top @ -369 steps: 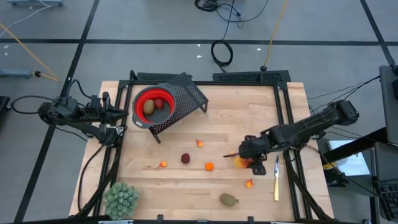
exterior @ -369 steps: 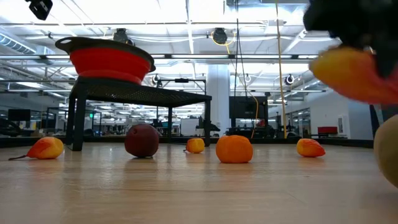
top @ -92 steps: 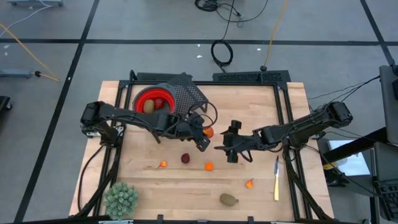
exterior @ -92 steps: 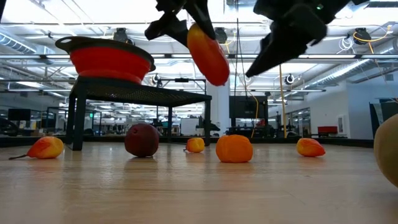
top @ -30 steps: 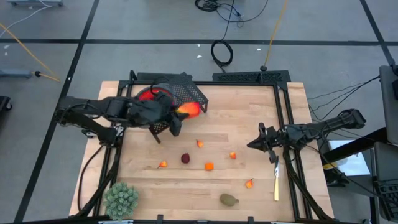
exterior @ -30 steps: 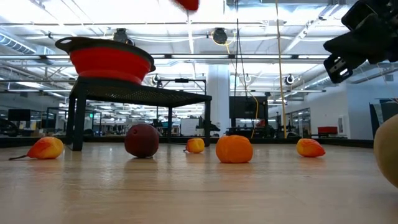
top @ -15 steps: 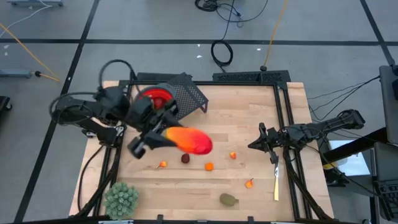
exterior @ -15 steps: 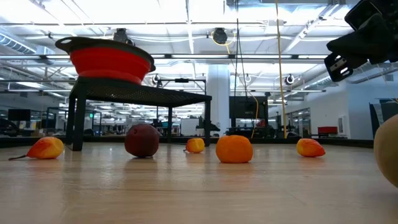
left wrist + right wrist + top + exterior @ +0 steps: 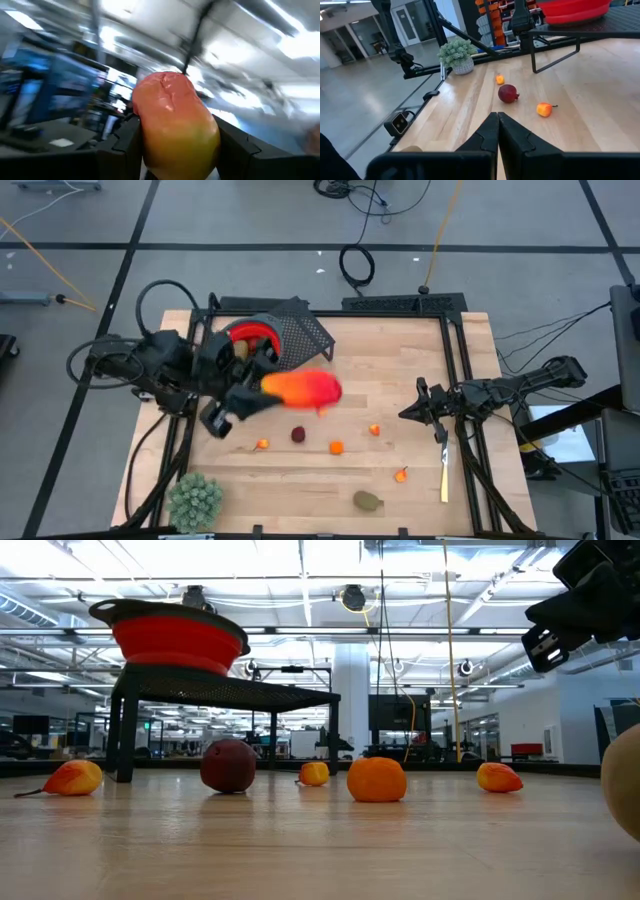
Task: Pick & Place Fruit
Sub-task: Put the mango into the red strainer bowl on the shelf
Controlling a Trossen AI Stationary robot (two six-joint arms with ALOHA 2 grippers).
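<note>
Red-orange-yellow long fruit (image 9: 303, 389) clamped in left tool (image 9: 262, 388), long axis level, red end toward right arm.

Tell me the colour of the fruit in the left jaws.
Red-orange at one end, fading to yellow-green at the other; the left wrist view shows the fruit best.

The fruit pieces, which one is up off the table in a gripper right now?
The long red-orange-yellow piece, held in the left gripper beside the red bowl. The dark red ball and small orange bits lie loose on the table.
</note>
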